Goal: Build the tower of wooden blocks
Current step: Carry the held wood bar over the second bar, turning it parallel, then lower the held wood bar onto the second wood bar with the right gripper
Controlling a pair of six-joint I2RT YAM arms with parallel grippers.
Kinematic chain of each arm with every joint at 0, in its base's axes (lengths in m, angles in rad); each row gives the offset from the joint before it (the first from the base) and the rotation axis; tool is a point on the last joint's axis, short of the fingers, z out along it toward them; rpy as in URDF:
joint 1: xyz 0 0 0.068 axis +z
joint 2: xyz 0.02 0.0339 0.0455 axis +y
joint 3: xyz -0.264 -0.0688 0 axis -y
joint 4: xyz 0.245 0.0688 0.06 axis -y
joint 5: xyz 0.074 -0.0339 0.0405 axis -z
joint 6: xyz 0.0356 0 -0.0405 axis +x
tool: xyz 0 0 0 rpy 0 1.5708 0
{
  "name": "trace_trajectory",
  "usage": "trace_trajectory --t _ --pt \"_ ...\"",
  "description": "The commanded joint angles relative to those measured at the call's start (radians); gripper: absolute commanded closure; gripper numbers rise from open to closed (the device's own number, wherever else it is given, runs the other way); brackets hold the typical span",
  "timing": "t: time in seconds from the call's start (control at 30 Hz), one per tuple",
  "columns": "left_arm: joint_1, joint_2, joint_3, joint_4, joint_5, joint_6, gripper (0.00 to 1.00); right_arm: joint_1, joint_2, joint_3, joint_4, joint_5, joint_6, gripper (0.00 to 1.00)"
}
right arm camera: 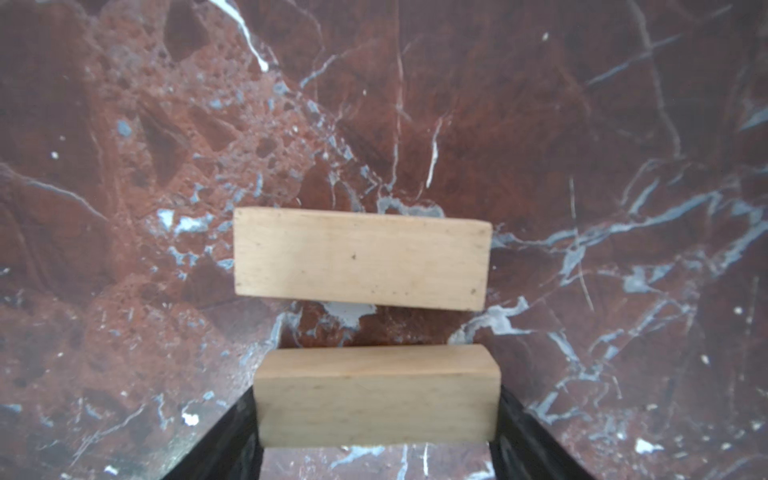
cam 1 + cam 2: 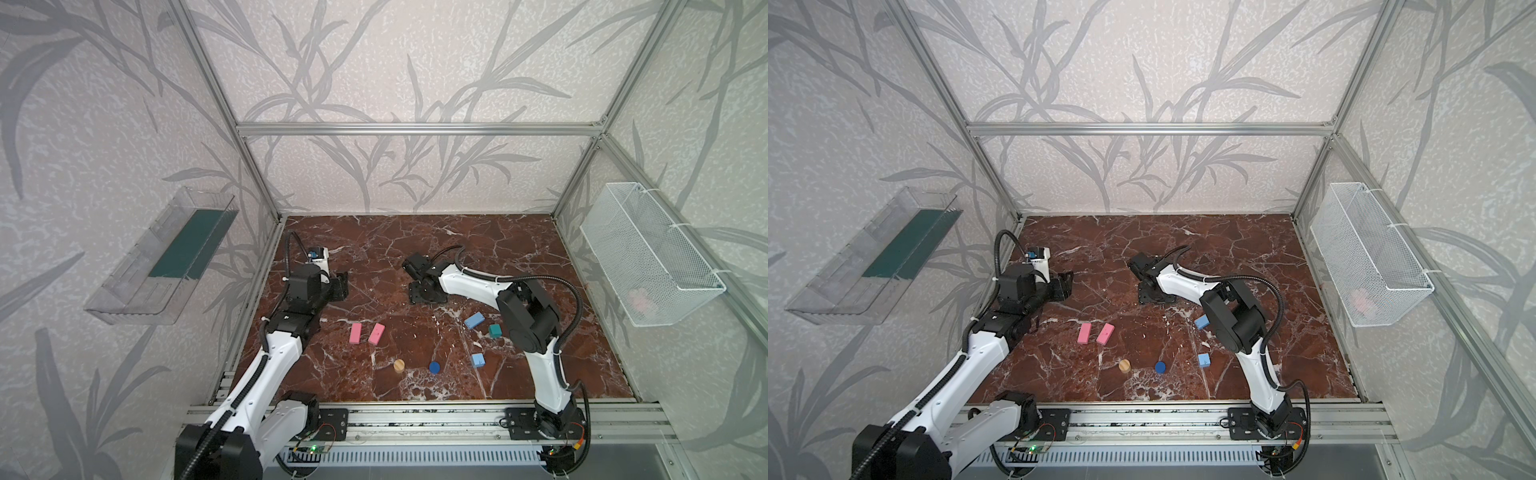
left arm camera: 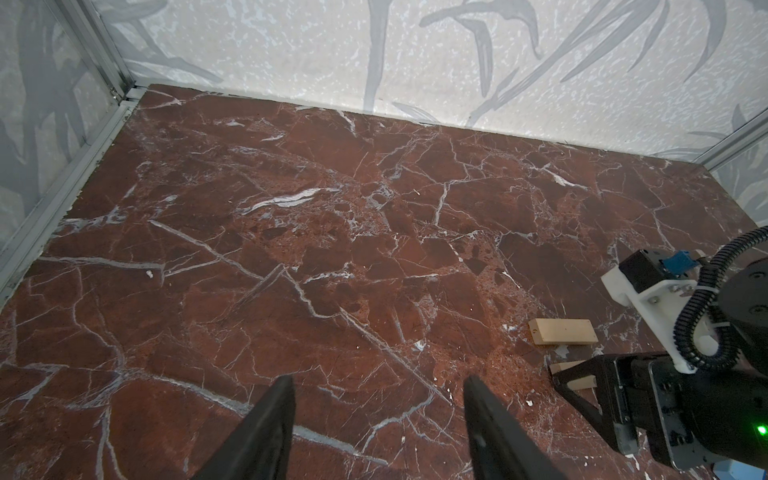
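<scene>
held tan bar [image 1: 374, 407] sat lengthwise between the right gripper [image 1: 376, 390] fingers [image 1: 232, 440], one finger against each end, so closed on it. couldn't tell if it rested on the counter [image 2: 374, 241] or hung just off it. second tan bar [image 1: 361, 257] lay flat just beside it, parallel, with a strip of counter between them, not touching. left wrist view showed the same pair, the held one half hidden behind the right fingers. both sat mid-counter, and in both top views the right gripper pointed down over them and covered them. the other wood blocks lay singly toward the front. pink bars [image 2: 355, 333] [image 2: 376, 333] lay side by side at front left, near the left arm [image 2: 282, 353], a small gap between them. tan cylinder [image 2: 399, 365] and dark blue cylinder [image 2: 434, 366] stood upright at front centre, apart. light blue blocks [image 2: 473, 320] [image 2: 478, 360] lay right of those, with the teal cube [image 2: 495, 331] just beside the right arm [image 2: 528, 316]; in a top view that arm hid the cube. left gripper [image 3: 378, 380] hovered over bare counter at the left, well apart from every block, fingers spread with nothing between them. clear tray [image 2: 162, 257] hung on the left wall. white mesh basket [image 2: 648, 257] hung on the right wall, with something pink in it, too blurred to identify.
</scene>
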Motion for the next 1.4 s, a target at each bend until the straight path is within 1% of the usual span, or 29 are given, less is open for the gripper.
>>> trace_trajectory --t 0.0,0.2,1.37 --pt "-0.003 0.002 0.027 -0.002 -0.01 0.019 0.37 0.004 0.035 0.035 -0.043 0.013 0.012 0.4" --pt "-0.003 0.001 0.026 -0.003 -0.015 0.023 0.37 0.004 0.057 0.063 -0.063 0.015 0.012 0.4" --pt "-0.002 0.002 0.021 0.004 -0.037 0.027 0.37 -0.01 0.101 0.115 -0.084 0.025 0.042 0.4"
